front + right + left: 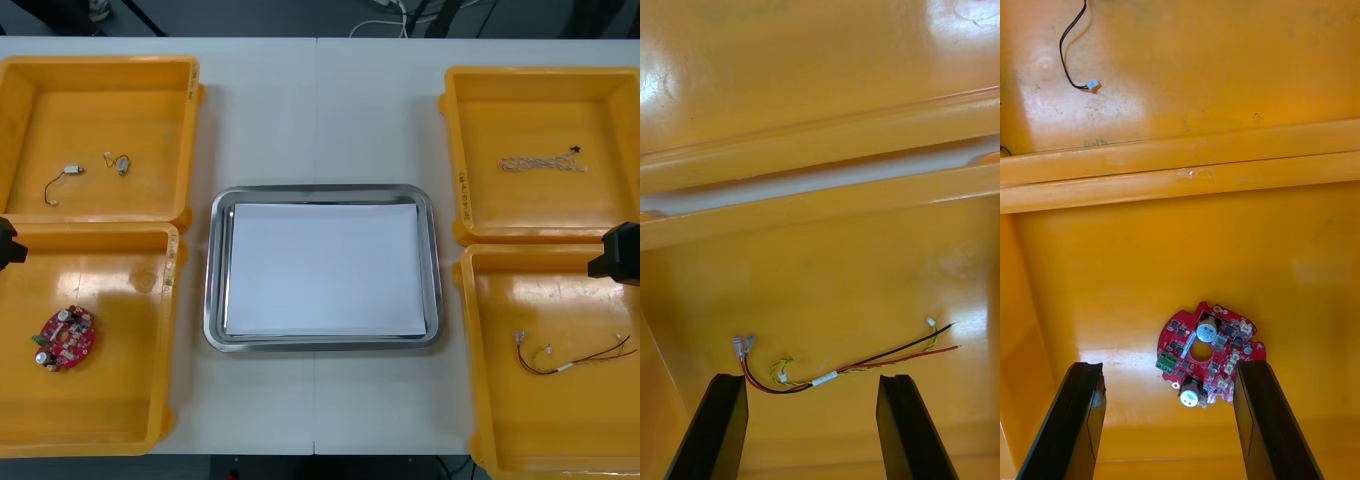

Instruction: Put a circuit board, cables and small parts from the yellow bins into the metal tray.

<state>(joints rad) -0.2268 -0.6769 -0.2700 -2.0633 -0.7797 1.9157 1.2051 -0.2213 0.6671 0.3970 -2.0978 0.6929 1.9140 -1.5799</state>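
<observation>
both arms low, nothing held.
left gripper (1169, 366), fingers wide apart and empty, over the red circuit board (1206, 352) in a yellow bin (120, 420); right gripper (812, 379), equally wide, over the red and yellow cable (865, 365); metal tray (212, 300) white inside.

1. The metal tray (212, 300) lies mid-tabletop with its white inside open from above; only its low rim stands in the way.
2. My left jaws stand apart above the left near bin (110, 432). The circuit board (1208, 354) lies flat with bare floor on every side, well off the walls.
3. Beyond the board, the rims where this bin meets the left far bin (100, 65) form a ridge.
4. My right jaws stand apart above the right near bin (480, 400). The red and yellow cable (842, 369) sprawls on open floor.
5. Bare tabletop (320, 110) separates the tray from the bin walls.
</observation>
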